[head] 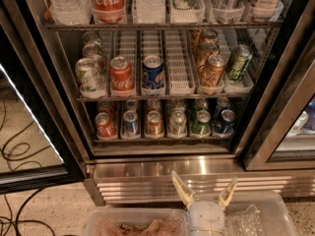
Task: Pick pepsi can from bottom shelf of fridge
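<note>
Gripper (204, 180) low in the foreground, in front of the ribbed steel base (147, 171) of the fridge (275, 107), its two pale fingers spread apart and holding nothing; it stands well below and short of the cans. The pepsi can (225, 122), judged to be the dark blue one at the right end of the front row, sits upright on the bottom shelf (162, 140), just beside a green can (200, 123). Hazards: a second blue can (130, 123) near the left of the same row, and a larger Pepsi can (153, 73) on the shelf above (162, 97), invite a wrong pick, since the small labels are hard to read; the low headroom under the shelf above may catch a finger; close neighbours may be knocked over as the fingers straddle the target
</note>
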`<state>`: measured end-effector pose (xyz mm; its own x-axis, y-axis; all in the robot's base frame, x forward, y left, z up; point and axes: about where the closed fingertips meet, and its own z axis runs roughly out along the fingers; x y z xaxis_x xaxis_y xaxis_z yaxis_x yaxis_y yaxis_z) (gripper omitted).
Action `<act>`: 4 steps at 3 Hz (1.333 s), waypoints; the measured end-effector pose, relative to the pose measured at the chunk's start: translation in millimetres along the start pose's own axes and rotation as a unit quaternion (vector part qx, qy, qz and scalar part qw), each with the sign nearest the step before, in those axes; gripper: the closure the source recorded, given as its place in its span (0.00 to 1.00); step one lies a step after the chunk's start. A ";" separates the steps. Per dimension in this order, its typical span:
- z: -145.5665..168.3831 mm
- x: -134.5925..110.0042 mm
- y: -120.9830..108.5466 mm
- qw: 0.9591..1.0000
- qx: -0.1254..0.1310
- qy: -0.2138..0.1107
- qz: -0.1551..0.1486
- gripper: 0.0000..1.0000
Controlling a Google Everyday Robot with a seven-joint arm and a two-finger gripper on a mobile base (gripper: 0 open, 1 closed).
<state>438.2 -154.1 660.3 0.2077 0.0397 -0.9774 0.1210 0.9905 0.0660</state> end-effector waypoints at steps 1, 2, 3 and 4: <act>11.7 11.9 -2.0 0.999 -0.022 -0.013 -0.023 0.00; 30.6 23.3 -6.8 0.997 -0.041 -0.039 -0.052 0.00; 49.4 25.4 -7.3 0.995 -0.050 -0.063 -0.053 0.00; 70.9 24.6 -6.6 0.995 -0.041 -0.082 -0.042 0.00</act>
<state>511.3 -169.0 650.0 0.3572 -0.0595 -0.9321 0.0660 0.9971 -0.0384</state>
